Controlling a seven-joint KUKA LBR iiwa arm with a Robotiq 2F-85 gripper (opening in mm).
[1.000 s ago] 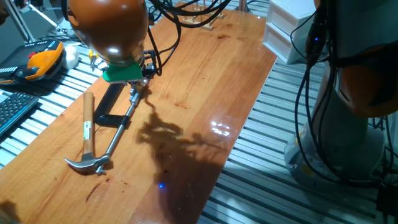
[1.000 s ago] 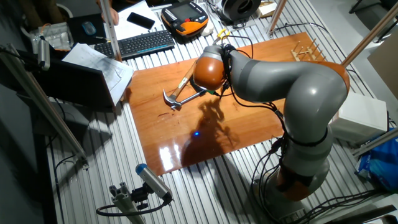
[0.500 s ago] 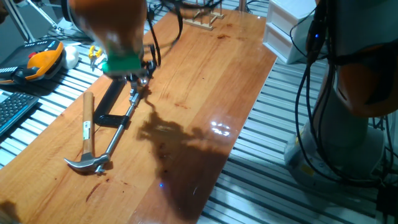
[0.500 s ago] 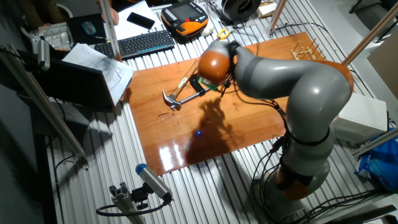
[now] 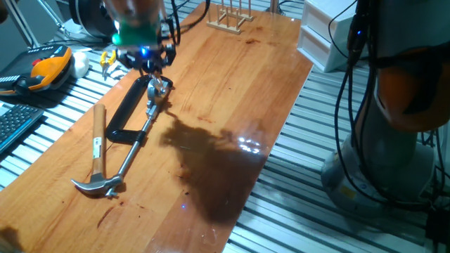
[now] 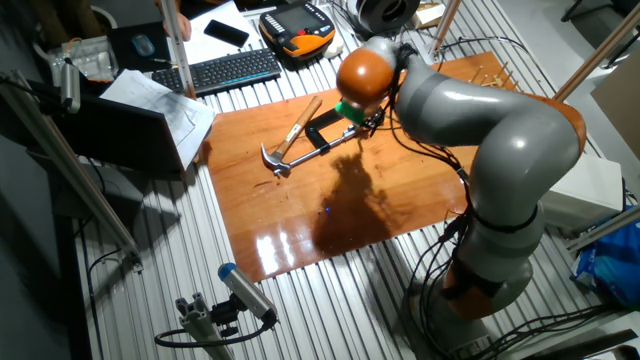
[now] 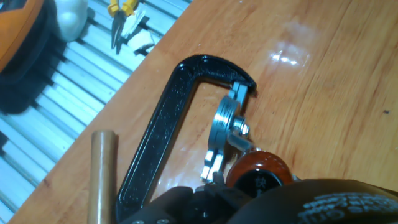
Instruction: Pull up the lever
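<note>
The black C-shaped clamp (image 5: pixel 125 112) lies on the wooden table (image 5: pixel 232 91); it also shows in the other fixed view (image 6: pixel 322 128) and the hand view (image 7: pixel 165 124). Its lever (image 7: pixel 239 142), a short silver arm with a reddish-brown tip (image 7: pixel 258 168), stands up from the screw head toward the hand camera. In the fixed view the lever (image 5: pixel 159 87) sits just under my gripper (image 5: pixel 151 67). The gripper (image 7: pixel 258 186) appears shut on the lever's tip, with dark finger parts on both sides of it. The plain steel rod (image 5: pixel 133 151) runs toward the hammer head.
A wooden-handled claw hammer (image 5: pixel 98 140) lies left of the clamp, its handle (image 7: pixel 102 168) close beside the frame. A wooden peg rack (image 5: pixel 228 14) stands at the table's far end. An orange pendant (image 5: pixel 46 67) and yellow pliers (image 7: pixel 124 15) lie off the table's left edge.
My gripper has risen and moved toward the table's far end, from low over the clamp's screw to above its head. The lever now stands more upright beneath it.
</note>
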